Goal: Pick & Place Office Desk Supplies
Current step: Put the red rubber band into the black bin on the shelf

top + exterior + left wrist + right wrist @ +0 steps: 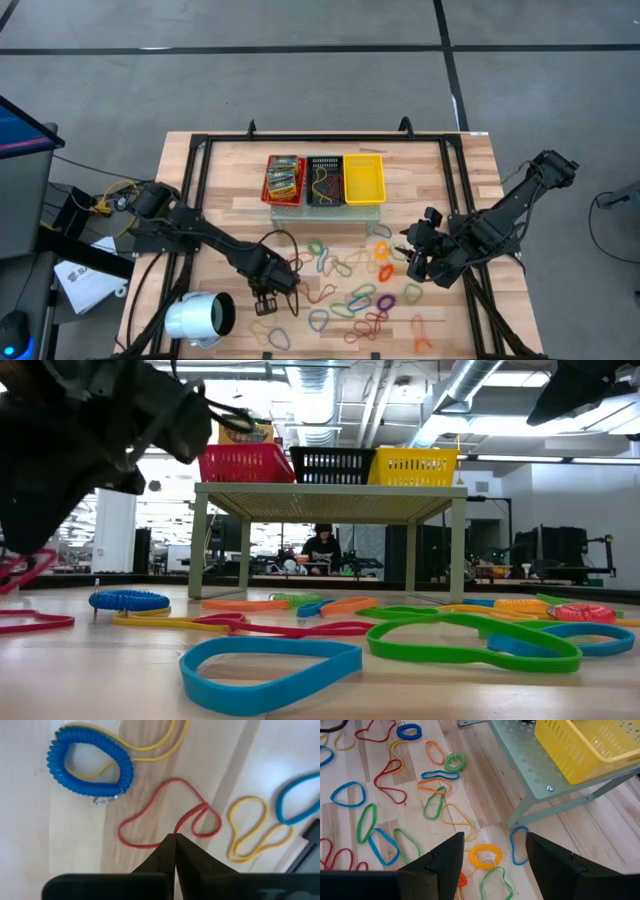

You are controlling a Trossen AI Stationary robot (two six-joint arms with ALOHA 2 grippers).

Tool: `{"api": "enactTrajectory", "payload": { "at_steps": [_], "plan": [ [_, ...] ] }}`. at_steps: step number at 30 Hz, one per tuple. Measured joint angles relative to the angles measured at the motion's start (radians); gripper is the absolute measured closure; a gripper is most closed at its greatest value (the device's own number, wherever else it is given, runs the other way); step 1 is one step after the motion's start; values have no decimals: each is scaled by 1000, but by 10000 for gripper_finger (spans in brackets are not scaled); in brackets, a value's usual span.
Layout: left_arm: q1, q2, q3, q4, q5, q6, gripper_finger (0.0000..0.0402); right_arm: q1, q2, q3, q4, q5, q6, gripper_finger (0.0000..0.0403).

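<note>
High view shows the wooden tabletop point(220, 190) with many coloured rubber bands point(355, 295) spread over its middle and front. The left pincer point(268, 296) is low at the left edge of the bands, close to a big white cylinder point(200, 318). The right pincer point(418, 262) hangs over the right side of the bands. At the back, a small stand holds a red basket point(284, 180) with printed packets point(285, 176) inside, a black basket point(324, 180) and a yellow basket point(363, 178). Low view looks across the wood: a blue band point(270, 665) and a green band point(470, 640) lie flat in front, and the three baskets sit on the stand behind them. A person point(322, 550) sits far back in the room. Left wrist view shows the left pincer's two dark fingers point(162, 857) pressed tight together, pinching a thin red band point(165, 817) at its crossing, though how firmly it is caught is hard to see. A blue coil ring point(90, 765) and a yellow band point(252, 827) lie nearby. Right wrist view shows the right pincer about half open with nothing between its fingers point(447, 860), above an orange coil ring point(485, 856) on the wood.
</note>
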Motion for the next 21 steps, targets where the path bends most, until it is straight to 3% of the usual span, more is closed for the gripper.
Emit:
{"api": "enactTrajectory", "payload": {
  "at_steps": [8,16,21],
  "plan": [
    [4,-131,0,44,-11,-51,401,0,0,0,1,0,0,194],
    [34,-344,1,161,-174,-97,401,0,0,0,11,1,0,194],
    [86,-467,1,260,-294,-40,401,0,0,0,18,2,0,194]
  ]
}}
